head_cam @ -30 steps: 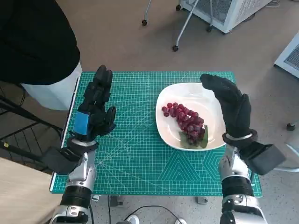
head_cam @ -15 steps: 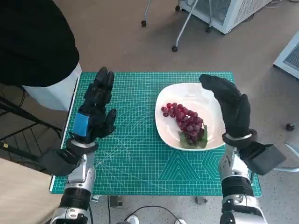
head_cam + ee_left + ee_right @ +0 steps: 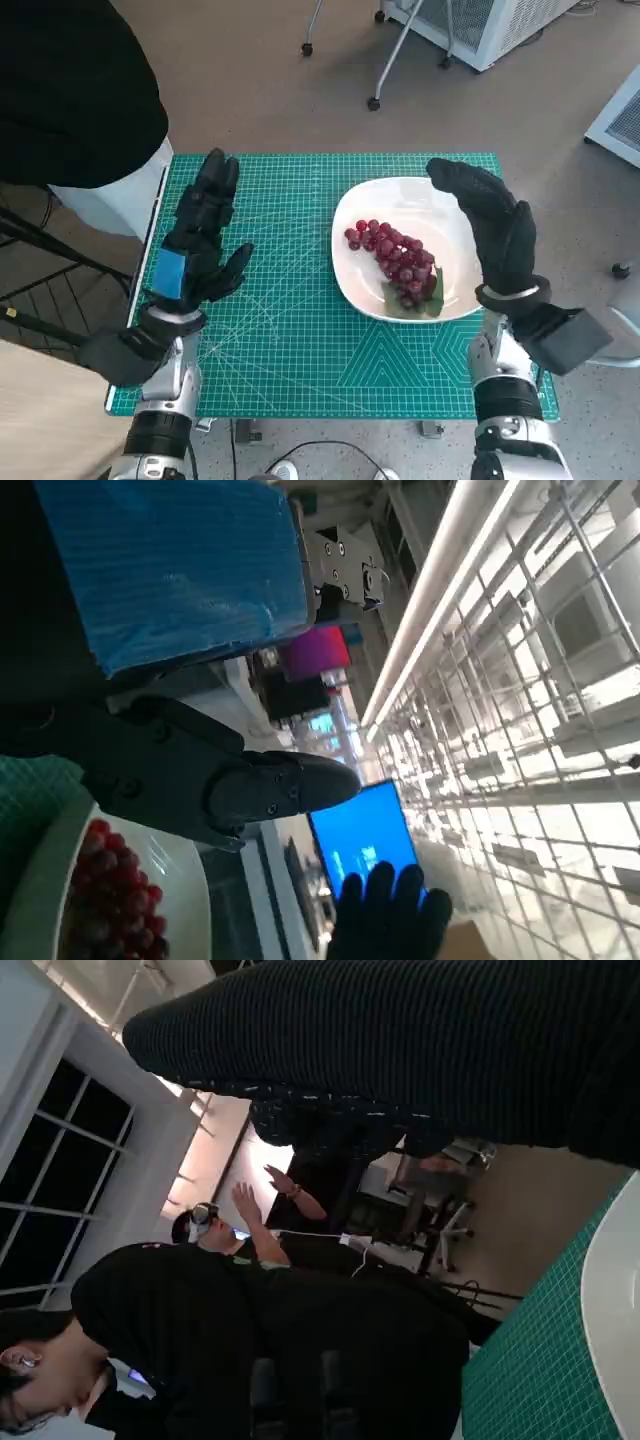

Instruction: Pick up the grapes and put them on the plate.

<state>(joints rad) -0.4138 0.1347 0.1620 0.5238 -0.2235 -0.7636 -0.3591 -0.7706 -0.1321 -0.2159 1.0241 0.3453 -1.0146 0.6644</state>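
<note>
A bunch of dark red grapes (image 3: 396, 260) with green leaves lies on the white plate (image 3: 440, 215) at the right of the green cutting mat. My right hand (image 3: 495, 230), in the black glove, is raised over the plate's right edge with its fingers apart and nothing in them. My left hand (image 3: 197, 240), black with blue tape, hovers over the mat's left side, fingers spread and empty. The left wrist view shows the grapes (image 3: 105, 895) on the plate (image 3: 190, 900) and the gloved right hand (image 3: 390, 915) beyond.
The green cutting mat (image 3: 290, 330) covers the small table. A person in black (image 3: 70, 90) stands at the table's far left corner, and people (image 3: 250, 1330) show in the right wrist view. Chair legs with casters (image 3: 375, 100) and white cabinets stand on the floor behind.
My left hand has drifted slightly toward me and to the left, its thumb spreading outward. The right hand and the grapes have stayed where they were.
</note>
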